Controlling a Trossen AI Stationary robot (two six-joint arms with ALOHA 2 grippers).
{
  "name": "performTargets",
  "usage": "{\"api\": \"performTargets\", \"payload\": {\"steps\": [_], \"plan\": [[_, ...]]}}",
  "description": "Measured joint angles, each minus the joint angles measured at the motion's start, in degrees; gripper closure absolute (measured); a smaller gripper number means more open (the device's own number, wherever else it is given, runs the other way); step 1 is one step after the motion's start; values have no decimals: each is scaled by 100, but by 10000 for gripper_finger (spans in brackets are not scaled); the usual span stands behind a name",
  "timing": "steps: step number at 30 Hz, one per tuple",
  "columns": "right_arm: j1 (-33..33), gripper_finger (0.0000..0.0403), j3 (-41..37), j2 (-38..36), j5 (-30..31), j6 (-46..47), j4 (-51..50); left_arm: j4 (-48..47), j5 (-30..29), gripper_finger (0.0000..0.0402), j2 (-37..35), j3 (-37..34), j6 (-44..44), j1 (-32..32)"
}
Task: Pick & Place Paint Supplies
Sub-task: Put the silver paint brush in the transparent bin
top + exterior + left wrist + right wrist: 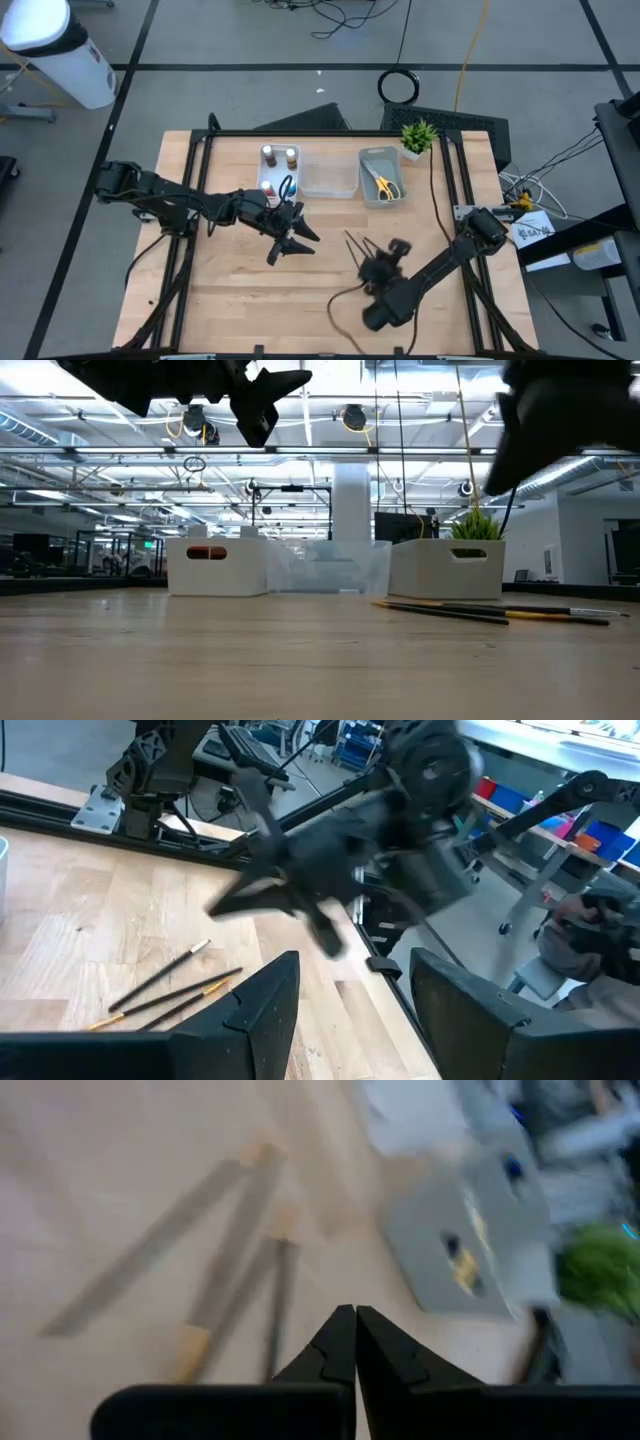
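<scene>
Three thin dark brushes lie flat on the wooden table, also seen in the low view, the left wrist view and the right wrist view. My right gripper is shut and empty, hovering just on the near side of them. My left gripper is open and empty, raised over the table's middle to the left of the brushes. Small paint bottles sit in the white tray. Yellow-green scissors lie in the grey tray.
A clear tray stands between the white and grey trays along the far side. A small potted green plant stands at the far right corner. Black frame rails run down both table sides. Bare wood lies toward the near edge.
</scene>
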Motion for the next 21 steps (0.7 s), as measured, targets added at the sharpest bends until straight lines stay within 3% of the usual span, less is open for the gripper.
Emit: {"api": "performTargets", "payload": {"steps": [4, 9, 15, 21], "plan": [[-91, 403, -942, -376, -81, 752, 50, 0, -2, 205, 0, 0, 10, 0], [-322, 403, -2658, -1302, -456, 416, 1877, 0, -2, 210, 2, 0, 94, 0], [-425, 403, -4348, -2553, -422, 363, 3569, -4, -6, 210, 2, 0, 245, 0], [-432, 403, -5588, -2908, -458, -410, 6043, -31, -236, 211, 4, 0, 302, -4]]}}
